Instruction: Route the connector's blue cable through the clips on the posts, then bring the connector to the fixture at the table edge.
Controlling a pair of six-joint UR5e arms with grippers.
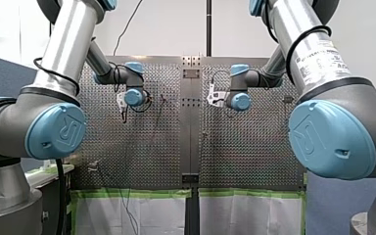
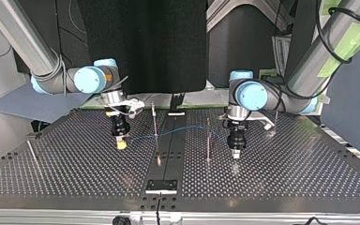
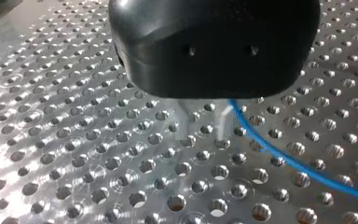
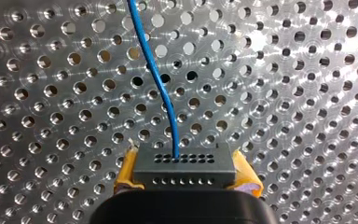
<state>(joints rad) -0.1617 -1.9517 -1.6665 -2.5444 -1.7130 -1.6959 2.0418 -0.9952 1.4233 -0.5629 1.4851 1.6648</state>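
My right gripper (image 4: 185, 156) is shut on the dark grey connector (image 4: 185, 170), its yellow pads (image 4: 127, 170) on either side. The blue cable (image 4: 161, 88) leaves the connector's face and runs ahead over the plate. In the top view the right gripper (image 2: 121, 144) hangs at the left. From it the cable (image 2: 183, 128) runs past a thin post (image 2: 155, 123) towards my left gripper (image 2: 236, 154) at the right. My left gripper (image 3: 203, 137) stands open just above the plate, its metal fingers (image 3: 184, 126) apart. The cable (image 3: 298, 163) passes beside one finger, not between them.
A second thin post (image 2: 208, 140) stands between the two grippers. Another post (image 2: 32, 152) leans at the top view's far left. A small black fixture (image 2: 161, 186) sits at the near table edge, on the central dark strip. The perforated table (image 2: 286, 178) spreads all around.
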